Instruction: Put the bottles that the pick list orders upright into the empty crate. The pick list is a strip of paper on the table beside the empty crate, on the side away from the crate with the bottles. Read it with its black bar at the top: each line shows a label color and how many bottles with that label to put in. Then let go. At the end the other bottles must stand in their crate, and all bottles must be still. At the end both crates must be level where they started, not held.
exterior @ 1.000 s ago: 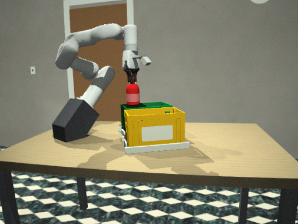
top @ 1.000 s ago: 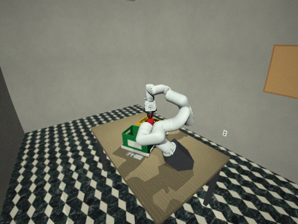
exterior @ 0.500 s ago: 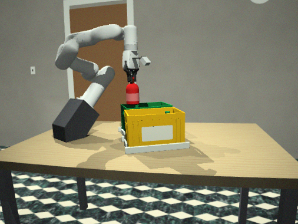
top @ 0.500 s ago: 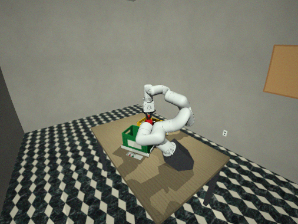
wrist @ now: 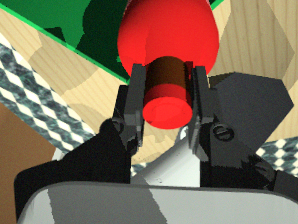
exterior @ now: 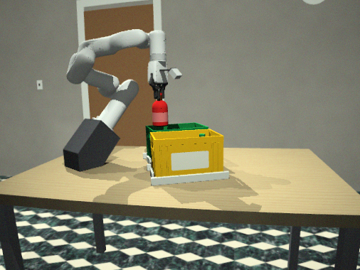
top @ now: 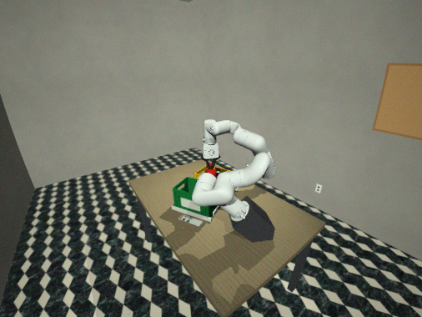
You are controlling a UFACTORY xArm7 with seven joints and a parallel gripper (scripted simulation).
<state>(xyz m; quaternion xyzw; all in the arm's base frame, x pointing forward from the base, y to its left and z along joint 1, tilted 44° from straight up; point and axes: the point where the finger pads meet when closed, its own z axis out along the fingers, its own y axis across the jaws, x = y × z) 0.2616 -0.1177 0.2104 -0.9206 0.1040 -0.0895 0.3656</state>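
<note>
My gripper (exterior: pixel 159 95) is shut on the neck of a red bottle (exterior: pixel 160 112) with a pale red label. The bottle hangs upright just above the green crate (exterior: pixel 176 128), over its edge nearest the arm's base. In the wrist view the fingers clamp the dark neck below the red cap, with the green crate (wrist: pixel 80 10) underneath. The yellow crate (exterior: pixel 187 155) stands against the green one, on the side away from the pick list. The pick list (top: pixel 190 219) lies on the table beside the green crate (top: pixel 190 198); its lines are too small to read. The gripper also shows in the top view (top: pixel 211 163).
The arm's dark base block (exterior: pixel 90 149) stands on the table near the crates. The arm's elbow (top: pixel 213 189) hides part of the green crate in the top view. A green tip (exterior: pixel 202 135) shows inside the yellow crate. A door is behind the table.
</note>
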